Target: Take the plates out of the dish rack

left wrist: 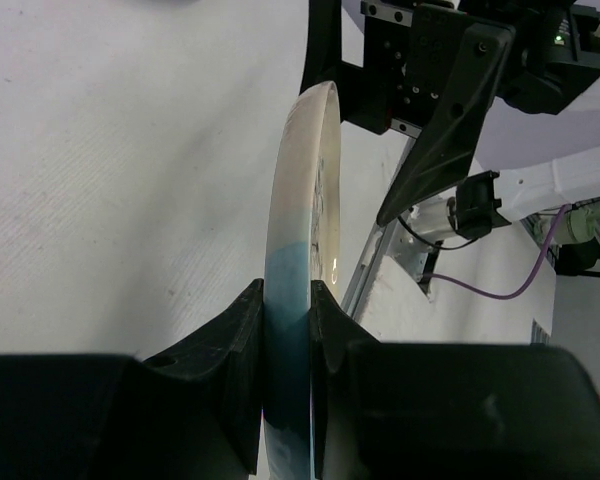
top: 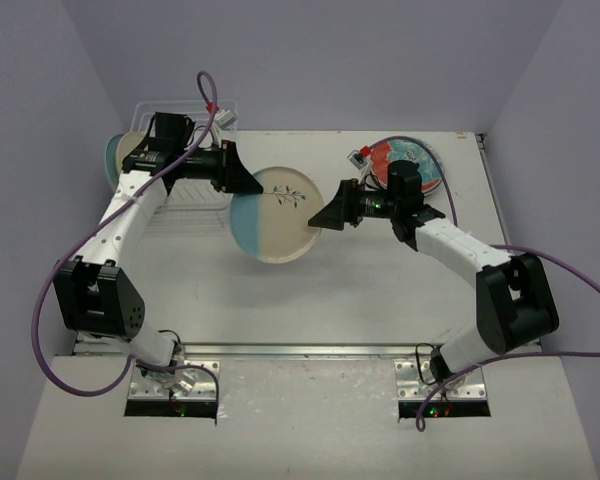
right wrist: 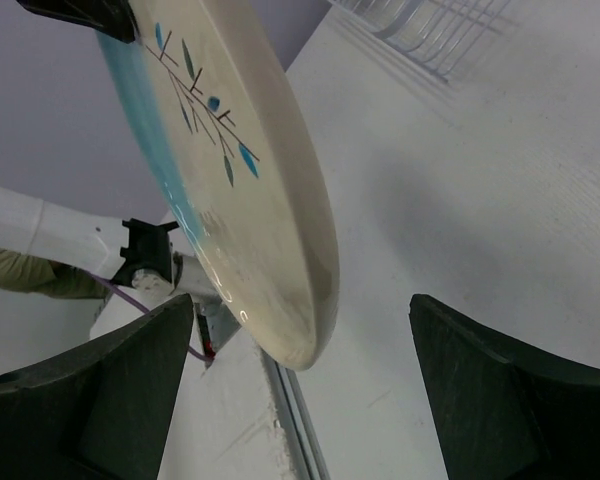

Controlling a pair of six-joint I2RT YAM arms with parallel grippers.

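1. The cream plate (top: 280,225), with a pale blue segment and a leaf sprig, is held up on a tilt above the table (top: 310,310), near the middle of the top view. Its blue part is at 8 to 9 o'clock.
2. The left gripper (top: 246,185) holds the plate's rim at about 10 o'clock. Only the left wrist view shows the grip itself. There the plate is edge-on, with both fingers (left wrist: 242,345) pressed against its two faces on the blue part.
3. The right gripper (top: 327,212) is at the plate's 3 o'clock. The right wrist view shows its fingers (right wrist: 100,400) spread wide. The rim sits between them with a gap on each side and touches neither. The top view cannot settle this.
4. The rack (top: 195,205) lies at 9 to 10 o'clock from the cream plate, mostly under the left arm (top: 130,215). Its slots are hard to make out. One corner also shows at the top right of the right wrist view.
5. There are three plates.
   - The first is the cream plate.
   - The red plate (top: 420,170) lies flat on the table at 2 o'clock, partly covered by the right arm (top: 460,245).
   - The third plate (top: 115,158) is at the rack's far left end. Only a cream face and a teal edge show, and I cannot tell whether it stands in a slot.
6. There is one rack and there are two grippers.
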